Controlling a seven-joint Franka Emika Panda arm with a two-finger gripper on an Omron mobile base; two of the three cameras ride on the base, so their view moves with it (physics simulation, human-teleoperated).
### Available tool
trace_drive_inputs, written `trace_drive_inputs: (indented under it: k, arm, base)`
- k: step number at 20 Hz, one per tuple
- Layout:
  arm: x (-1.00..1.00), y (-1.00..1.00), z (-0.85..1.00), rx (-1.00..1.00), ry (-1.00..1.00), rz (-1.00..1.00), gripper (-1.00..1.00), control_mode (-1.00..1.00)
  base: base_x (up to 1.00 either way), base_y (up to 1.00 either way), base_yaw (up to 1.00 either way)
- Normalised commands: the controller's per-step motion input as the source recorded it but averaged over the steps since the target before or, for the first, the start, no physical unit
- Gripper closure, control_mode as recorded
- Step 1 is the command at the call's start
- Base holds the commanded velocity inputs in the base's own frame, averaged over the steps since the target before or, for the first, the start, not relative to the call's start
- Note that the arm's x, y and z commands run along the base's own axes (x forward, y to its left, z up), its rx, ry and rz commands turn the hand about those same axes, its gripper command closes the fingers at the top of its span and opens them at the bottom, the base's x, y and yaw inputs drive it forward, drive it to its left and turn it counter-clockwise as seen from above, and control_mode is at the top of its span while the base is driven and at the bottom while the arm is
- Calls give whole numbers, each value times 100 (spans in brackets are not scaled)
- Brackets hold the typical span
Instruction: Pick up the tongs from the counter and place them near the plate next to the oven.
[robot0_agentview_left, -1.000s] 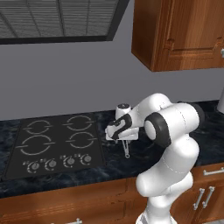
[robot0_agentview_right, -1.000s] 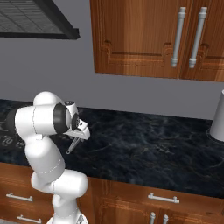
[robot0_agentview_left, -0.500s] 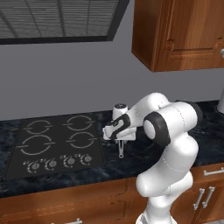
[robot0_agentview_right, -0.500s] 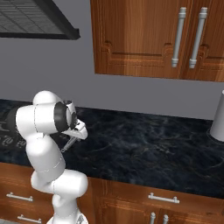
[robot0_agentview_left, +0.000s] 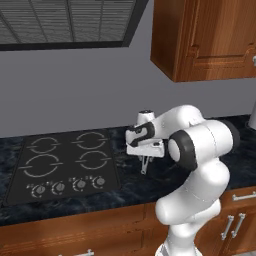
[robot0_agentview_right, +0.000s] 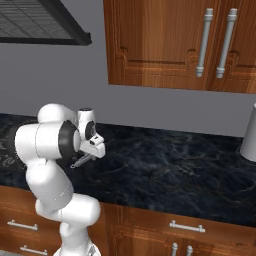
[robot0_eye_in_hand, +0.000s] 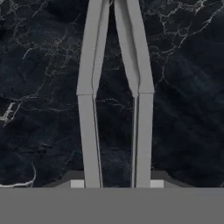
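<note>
Slender grey tongs run up the hand view as two arms that draw together toward the top. My gripper is shut on them from outside, a dark tip against each arm. In the left base view the gripper hangs just right of the cooktop, and the tongs point down at the black marbled counter without touching it. From the right the tongs slant down-left under the gripper, above the counter. Plate and oven are out of view.
A black four-burner cooktop with knobs lies left of the hand, under a range hood. Wooden wall cabinets hang above. A grey vessel stands at the counter's far right. Drawers with bar handles sit below.
The hand has stayed over the counter beside the cooktop, shifting only slightly. The tongs remain gripped and hang a little flatter than a second ago.
</note>
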Motion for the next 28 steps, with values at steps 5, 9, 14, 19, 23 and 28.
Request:
trace_drive_inputs:
  k: [5,9,14,19,23,28]
  arm:
    - [-89,-66,69,4,12,-6,100,-100]
    - [-100,-55,65,2,0,-2,100,-100]
    - [-100,-33,51,2,-11,-1,100,-100]
    - [-100,-7,25,0,-16,0,100,-100]
    - [-66,0,10,-5,-1,0,100,-100]
    - [-3,1,16,-6,6,0,100,-100]
  base:
    - [0,0,0]
    - [0,0,0]
    - [0,0,0]
    - [0,0,0]
    - [0,0,0]
    - [0,0,0]
